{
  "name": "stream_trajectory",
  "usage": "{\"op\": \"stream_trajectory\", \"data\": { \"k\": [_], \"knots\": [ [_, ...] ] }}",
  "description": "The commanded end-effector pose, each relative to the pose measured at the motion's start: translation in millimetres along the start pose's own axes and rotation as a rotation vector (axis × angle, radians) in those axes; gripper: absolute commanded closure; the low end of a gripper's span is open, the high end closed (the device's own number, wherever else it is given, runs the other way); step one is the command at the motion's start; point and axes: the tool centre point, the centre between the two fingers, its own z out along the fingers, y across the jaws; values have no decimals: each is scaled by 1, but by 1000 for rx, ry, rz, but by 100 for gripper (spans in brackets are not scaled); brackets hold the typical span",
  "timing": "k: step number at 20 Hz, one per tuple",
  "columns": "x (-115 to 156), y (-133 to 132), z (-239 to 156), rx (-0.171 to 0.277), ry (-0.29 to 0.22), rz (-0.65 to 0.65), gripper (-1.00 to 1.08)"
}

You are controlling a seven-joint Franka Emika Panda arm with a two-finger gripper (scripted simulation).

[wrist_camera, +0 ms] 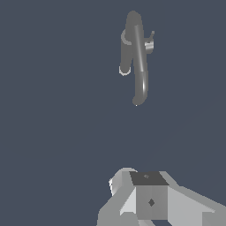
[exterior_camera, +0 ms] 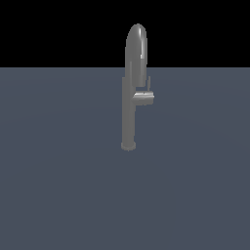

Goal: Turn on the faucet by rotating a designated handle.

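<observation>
The faucet [exterior_camera: 130, 112] is a tall slim grey column with a rounded arched top, standing on a small round base on the flat grey floor. The handle [exterior_camera: 144, 95] is a short horizontal stub on the exterior view's right of the column, with a thin lever rising from it. In the wrist view the faucet [wrist_camera: 137, 62] appears from above and far off, with the handle [wrist_camera: 149, 44] at its side. My gripper [wrist_camera: 150, 196] shows only as grey blocky parts at the frame edge, well apart from the faucet. It holds nothing that I can see. It is out of the exterior view.
A flat grey-blue floor [exterior_camera: 58, 185] spreads around the faucet, with a black background behind. No other objects show.
</observation>
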Motion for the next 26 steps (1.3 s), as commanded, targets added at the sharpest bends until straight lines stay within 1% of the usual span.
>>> {"op": "stream_trajectory", "data": {
  "k": [1, 5, 9, 26],
  "knots": [
    [8, -1, 0, 19, -22, 21, 108],
    [25, -1, 0, 61, -69, 65, 108],
    [46, -1, 2, 113, -127, 121, 108],
    [140, 12, 24, 357, -398, 376, 108]
  ]
}}
